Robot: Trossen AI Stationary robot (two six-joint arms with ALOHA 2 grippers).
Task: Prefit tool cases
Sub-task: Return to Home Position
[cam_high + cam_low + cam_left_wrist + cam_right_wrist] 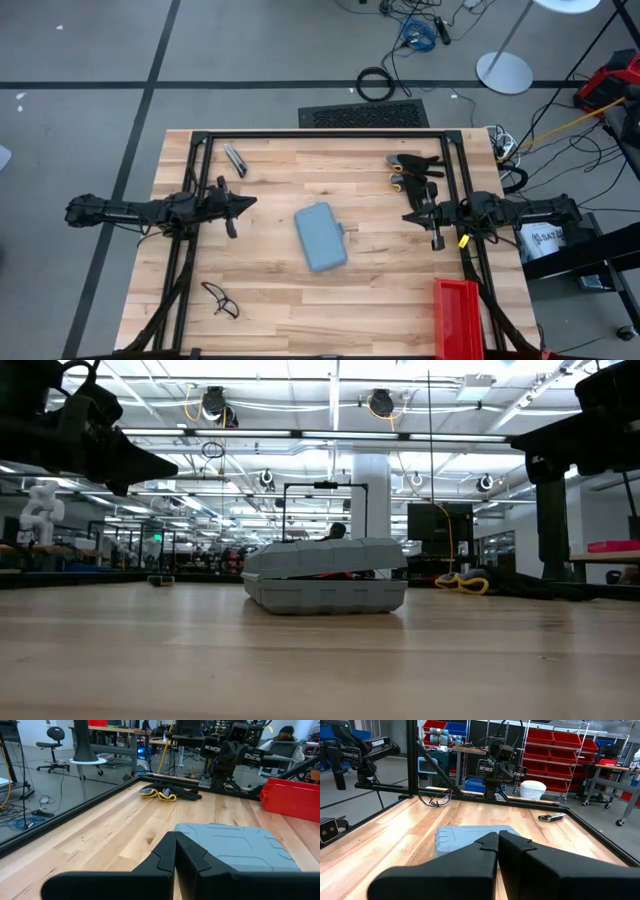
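Note:
The blue-grey tool case (321, 236) lies flat on the wooden table's middle, its lid resting slightly ajar on something red inside (325, 574). It also shows in the left wrist view (235, 845) and the right wrist view (470, 837). My left gripper (250, 203) hovers level at the table's left, shut, pointing toward the case. My right gripper (408, 215) hovers level at the table's right, shut, also facing the case. Neither touches anything.
A red bin (458, 318) stands at the near right corner. Yellow-and-black gloves (408, 170) lie at the far right, a small folded tool (236, 159) at the far left, safety glasses (221, 299) near left. A black frame (320, 134) edges the table.

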